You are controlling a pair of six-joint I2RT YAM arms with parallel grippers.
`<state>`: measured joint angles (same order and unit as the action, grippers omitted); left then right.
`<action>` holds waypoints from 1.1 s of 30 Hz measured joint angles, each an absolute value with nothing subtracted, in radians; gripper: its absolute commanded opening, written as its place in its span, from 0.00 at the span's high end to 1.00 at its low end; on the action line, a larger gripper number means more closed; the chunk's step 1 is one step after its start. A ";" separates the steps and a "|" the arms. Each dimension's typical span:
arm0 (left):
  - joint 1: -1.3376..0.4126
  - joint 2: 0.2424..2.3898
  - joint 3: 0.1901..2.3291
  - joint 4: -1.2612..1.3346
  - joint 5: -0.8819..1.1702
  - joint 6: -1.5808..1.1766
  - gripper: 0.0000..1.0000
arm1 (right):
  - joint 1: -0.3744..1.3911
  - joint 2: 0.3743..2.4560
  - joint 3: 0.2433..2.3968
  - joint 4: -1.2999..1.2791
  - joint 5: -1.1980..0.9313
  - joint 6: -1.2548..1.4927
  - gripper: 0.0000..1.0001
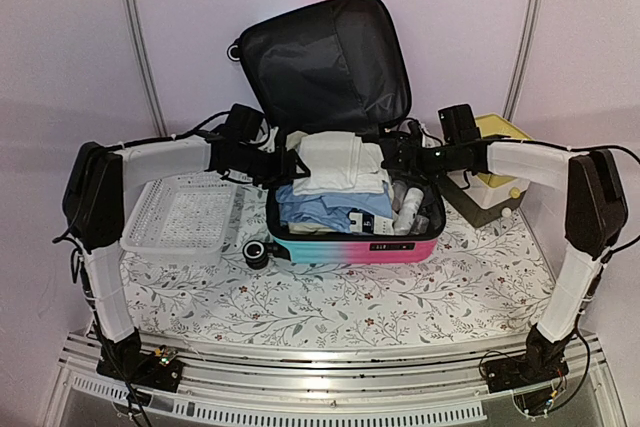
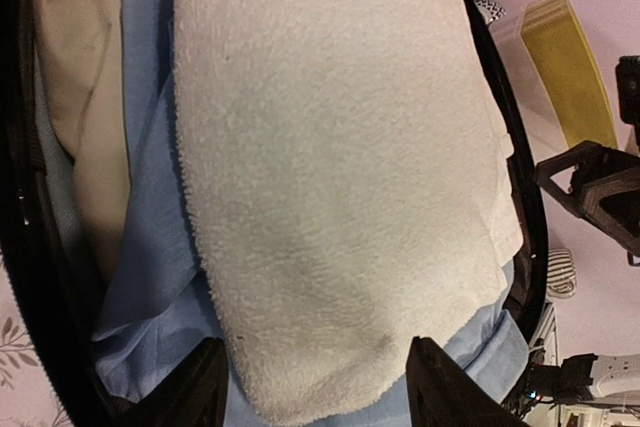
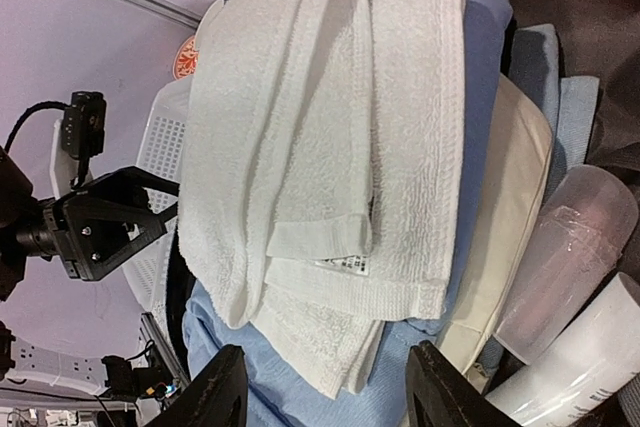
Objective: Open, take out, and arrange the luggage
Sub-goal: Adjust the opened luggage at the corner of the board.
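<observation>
At the middle of the counter [image 1: 420, 297], the luggage [image 1: 350, 247] lies open, packed full. I see my left hand [image 1: 288, 165] and right hand [image 1: 392, 157] flanking the towel [image 1: 340, 159] on top, fingers apart on both.

I'm seeing luggage [image 1: 350, 247] lying open at centre, black-lined lid leaning toward twelve o'clock, pink-turquoise shell facing six o'clock.

a lab booth: plain walls [image 1: 60, 47], aluminium rail [image 1: 330, 367], floral tablecloth [image 1: 400, 297].
</observation>
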<state>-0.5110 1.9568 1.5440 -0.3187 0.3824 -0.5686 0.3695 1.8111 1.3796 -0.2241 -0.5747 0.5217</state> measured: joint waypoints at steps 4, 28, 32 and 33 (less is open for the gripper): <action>-0.502 1.964 1.544 -0.276 0.418 -0.590 0.42 | 0.374 1.855 1.383 -0.214 -0.587 0.549 0.43; -0.494 2.029 1.544 -0.220 0.493 -0.629 0.39 | 0.397 1.932 1.415 -0.166 -0.643 0.633 0.45; -0.494 2.024 1.541 -0.220 0.492 -0.629 0.38 | 0.398 1.938 1.416 -0.155 -0.651 0.642 0.46; -0.494 2.024 1.540 -0.219 0.492 -0.629 0.38 | 0.398 1.940 1.416 -0.152 -0.654 0.644 0.46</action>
<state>-0.4942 2.0235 1.5398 -0.2192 0.4923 -0.6292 0.3977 1.9396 1.4158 -0.1520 -0.6544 0.6441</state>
